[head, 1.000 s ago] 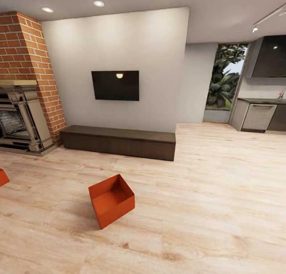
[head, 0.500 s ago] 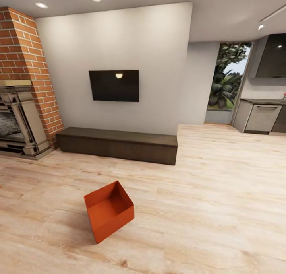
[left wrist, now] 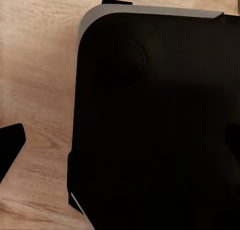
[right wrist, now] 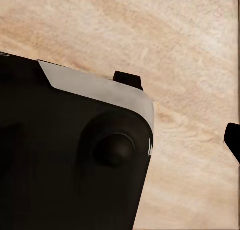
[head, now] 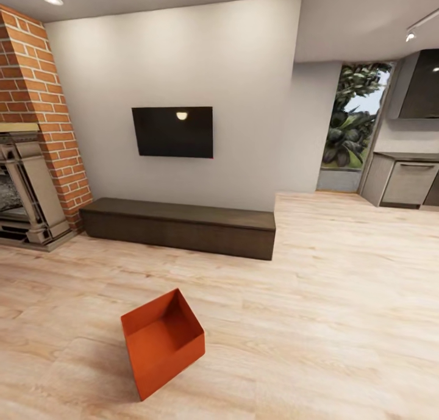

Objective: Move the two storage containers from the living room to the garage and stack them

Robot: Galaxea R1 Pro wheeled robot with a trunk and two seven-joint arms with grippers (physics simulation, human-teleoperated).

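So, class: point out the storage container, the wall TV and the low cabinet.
storage container [head: 160,338], head view, inside bottom of the bin.
wall TV [head: 173,131], head view, middle of the screen.
low cabinet [head: 183,234], head view, front face.

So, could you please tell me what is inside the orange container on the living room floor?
The storage container looks empty: its far inner walls and part of its flat bottom show bare orange. The near walls hide the rest of the bottom, so a small item there cannot be ruled out.
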